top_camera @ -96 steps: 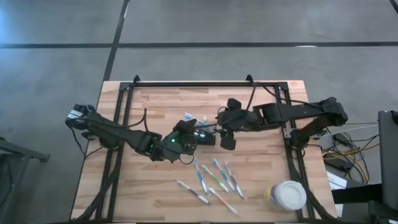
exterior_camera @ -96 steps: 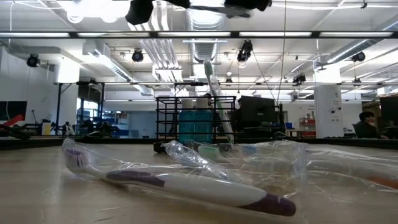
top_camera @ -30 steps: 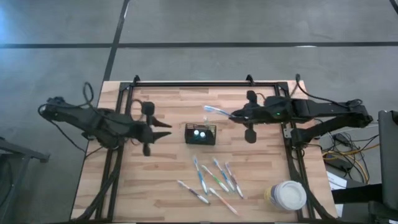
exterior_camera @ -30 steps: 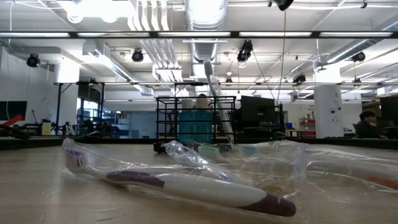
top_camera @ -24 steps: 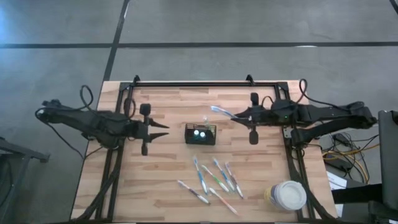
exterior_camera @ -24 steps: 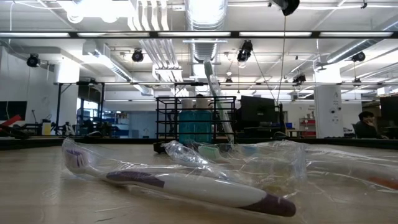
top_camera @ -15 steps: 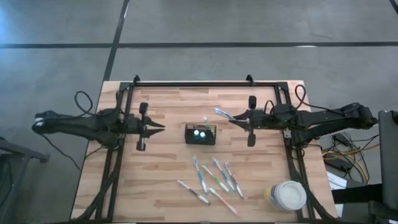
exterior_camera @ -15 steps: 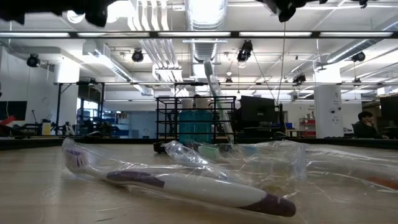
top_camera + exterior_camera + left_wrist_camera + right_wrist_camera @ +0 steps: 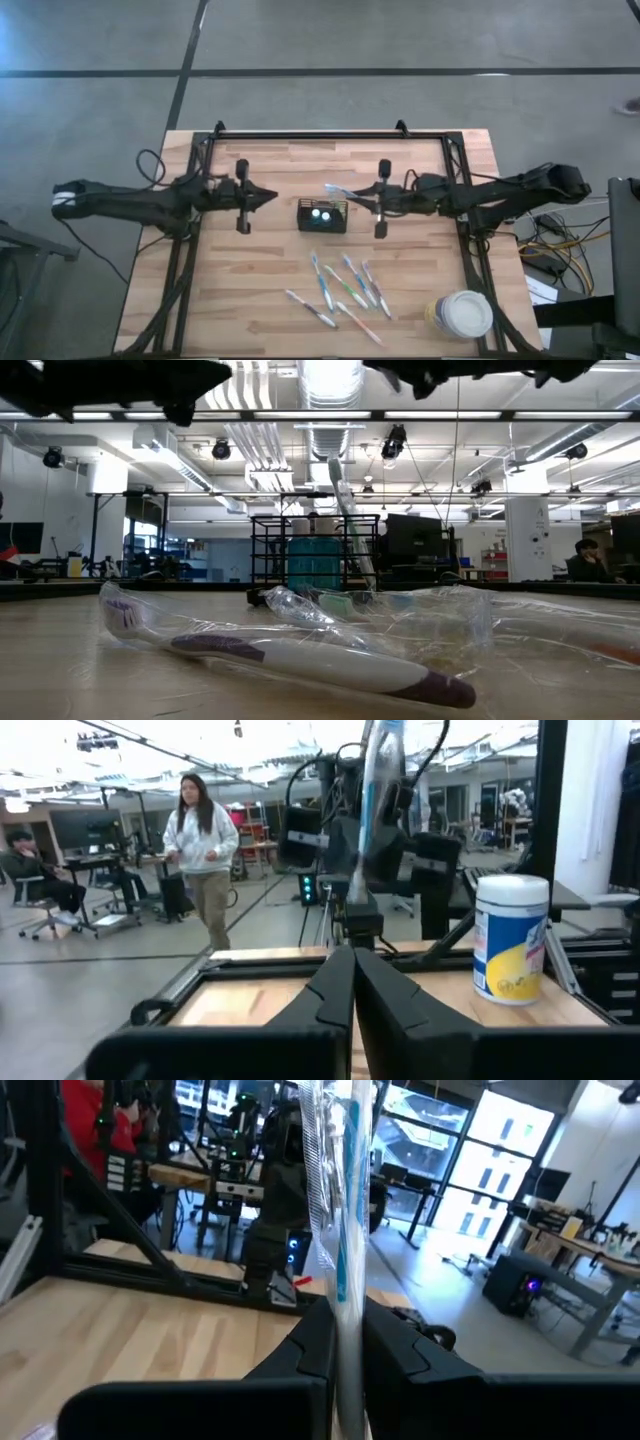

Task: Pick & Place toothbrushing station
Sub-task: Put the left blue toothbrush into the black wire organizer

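The small black rectangular wire-mesh caddy [image 9: 322, 215] is sitting mid-table between both arms. The right gripper [image 9: 357, 198] is clamping a plastic-wrapped blue toothbrush [image 9: 338, 191] beside the caddy. The left gripper [image 9: 268, 197] is hovering empty, fingers pressed together. The white-lidded tub's [image 9: 511, 938] label is unreadable.

A light butcher-block wooden table [image 9: 270, 290] with a black metal frame along its edges carries everything. At its centre stands the black wire-mesh caddy [image 9: 322, 216]. Toward five o'clock from the caddy lie several wrapped toothbrushes [image 9: 343, 291], loosely fanned and close together, some touching. Farther out at four o'clock, near the table's corner, sits a round white-lidded tub [image 9: 461, 315], well apart from the caddy.
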Controlling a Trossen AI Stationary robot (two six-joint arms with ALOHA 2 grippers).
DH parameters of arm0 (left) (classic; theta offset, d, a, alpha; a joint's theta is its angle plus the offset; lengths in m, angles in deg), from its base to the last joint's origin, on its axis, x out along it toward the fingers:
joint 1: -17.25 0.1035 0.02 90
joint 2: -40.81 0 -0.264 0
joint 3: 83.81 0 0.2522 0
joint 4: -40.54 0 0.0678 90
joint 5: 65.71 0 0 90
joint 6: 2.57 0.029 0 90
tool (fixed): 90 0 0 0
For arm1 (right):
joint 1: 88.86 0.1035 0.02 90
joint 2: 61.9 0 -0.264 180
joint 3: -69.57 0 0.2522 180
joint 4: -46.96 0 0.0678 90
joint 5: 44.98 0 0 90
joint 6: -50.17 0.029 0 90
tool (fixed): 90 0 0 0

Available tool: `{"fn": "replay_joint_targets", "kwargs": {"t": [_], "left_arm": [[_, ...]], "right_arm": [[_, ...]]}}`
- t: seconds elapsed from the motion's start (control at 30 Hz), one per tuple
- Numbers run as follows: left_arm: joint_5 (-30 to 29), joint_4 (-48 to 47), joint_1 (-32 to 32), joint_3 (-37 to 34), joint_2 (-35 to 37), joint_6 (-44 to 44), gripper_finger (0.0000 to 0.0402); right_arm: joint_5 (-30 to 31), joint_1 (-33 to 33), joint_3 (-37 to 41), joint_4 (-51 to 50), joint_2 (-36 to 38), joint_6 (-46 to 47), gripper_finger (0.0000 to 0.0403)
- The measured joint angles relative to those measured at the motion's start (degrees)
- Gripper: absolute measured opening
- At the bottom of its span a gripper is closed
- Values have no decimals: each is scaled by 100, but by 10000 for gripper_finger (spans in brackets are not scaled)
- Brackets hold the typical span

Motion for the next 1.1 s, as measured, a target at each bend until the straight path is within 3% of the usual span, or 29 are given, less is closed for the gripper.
{"fn": "replay_joint_targets", "kwargs": {"t": [0.23,0.4,0.7,1.1], "left_arm": [[-3,21,16,810,-895,160,53],[376,29,16,1312,-1426,461,126],[557,36,16,2055,-2079,451,251],[1238,47,16,2859,-2875,499,266]], "right_arm": [[0,0,-671,1,-767,-228,21],[2,16,-1000,-22,-1103,-485,22],[15,28,-1305,-59,-1324,-642,23],[13,28,-1316,-52,-1312,-662,24]]}}
